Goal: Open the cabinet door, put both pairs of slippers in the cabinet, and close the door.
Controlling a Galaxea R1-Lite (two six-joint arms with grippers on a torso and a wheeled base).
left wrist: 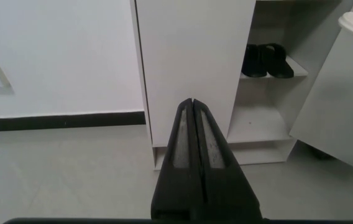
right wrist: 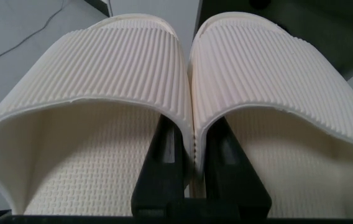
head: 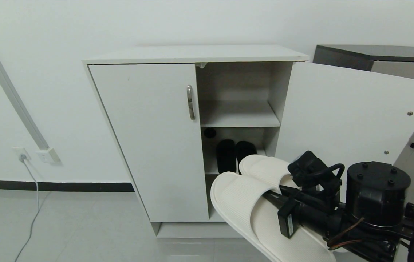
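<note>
White wall, pale tile floor; white cabinet stands vs the wall.

White slippers: pair side by side, up off the floor, toes twd the cabinet's open right half, just in front of it, not yet inside. R gripper has them: one finger down inside each slipper, jaws narrow, pinching the two inner side walls together btwn them.

Black slippers: already in the cabinet, side by side on the 2nd shelf down, w/ the upper shelf above. Small dark round thing at the back of that level, can't tell what.

Right door swung wide open, just beside the R arm. Left door shut, metal handle at its inner edge.

L gripper: out in front of the shut left door, well apart from it; jaws pressed fully together, nothing btwn.

Further out: wall socket w/ grey cable trailing to the floor, slanted conduit up the wall, dark skirting, grey cupboard w/ black handles behind the open door.
</note>
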